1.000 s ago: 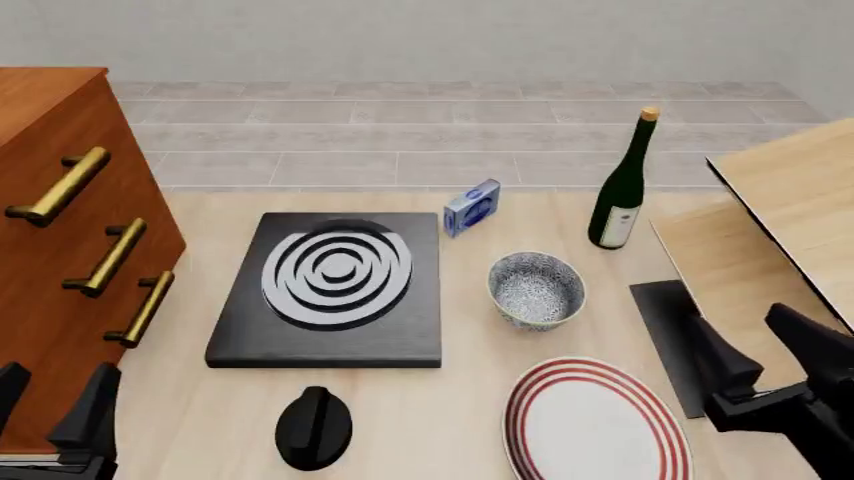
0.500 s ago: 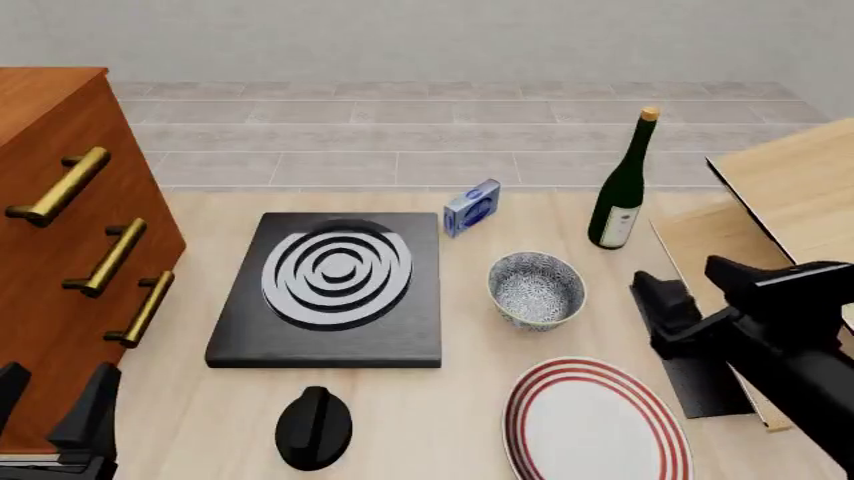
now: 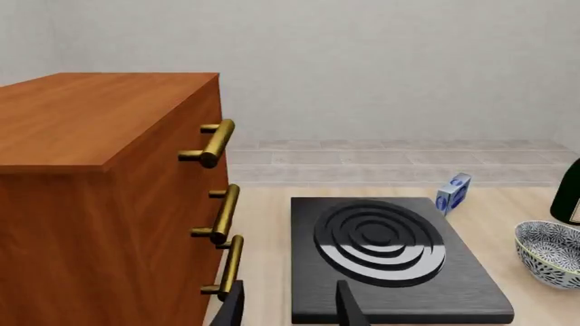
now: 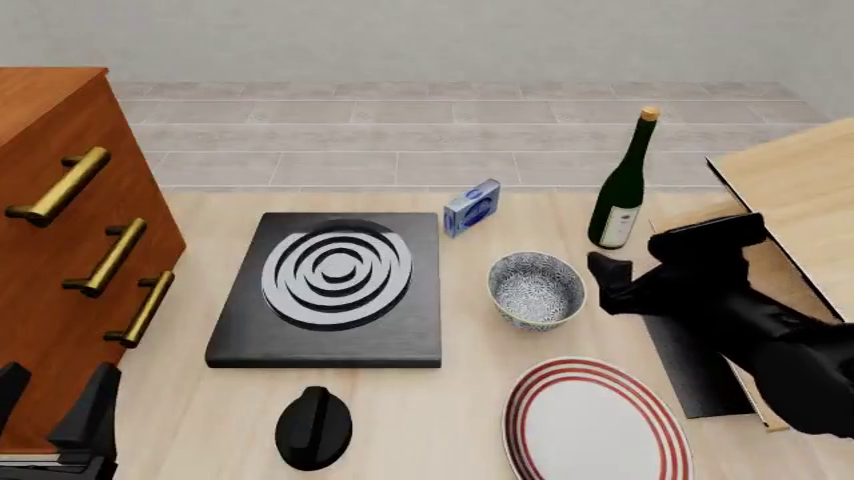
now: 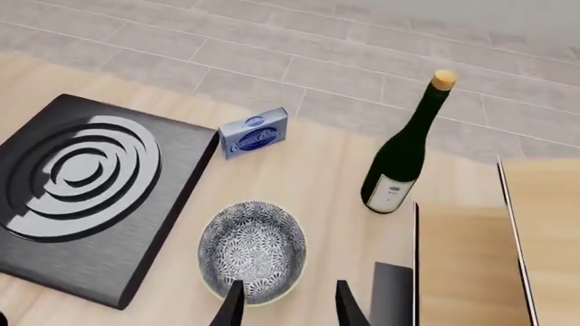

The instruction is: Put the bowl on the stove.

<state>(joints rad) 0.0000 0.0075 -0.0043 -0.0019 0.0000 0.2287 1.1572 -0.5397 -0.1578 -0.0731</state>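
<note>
The speckled white-grey bowl (image 4: 537, 290) stands upright on the table, just right of the black stove (image 4: 334, 290) with its grey ring burner. My right gripper (image 4: 603, 283) hovers open beside the bowl's right side. In the right wrist view the bowl (image 5: 252, 250) lies just ahead of the open gripper (image 5: 288, 309), and the stove (image 5: 86, 193) is beyond it to one side. My left gripper (image 4: 51, 400) is open at the table's near left corner, holding nothing. In the left wrist view, that gripper (image 3: 290, 312) faces the stove (image 3: 390, 258) and the bowl's edge (image 3: 551, 252).
A wooden drawer cabinet (image 4: 67, 230) fills the left side. A green bottle (image 4: 621, 190) and a small blue box (image 4: 471, 207) stand behind the bowl. A red-striped plate (image 4: 594, 420) and a black knob (image 4: 314, 427) lie in front. A wooden board (image 4: 787, 200) and a dark mat (image 4: 681, 350) are at the right.
My right arm has swung from the lower right corner forward and left, ending beside the bowl. The left gripper, bowl and stove have not moved.
</note>
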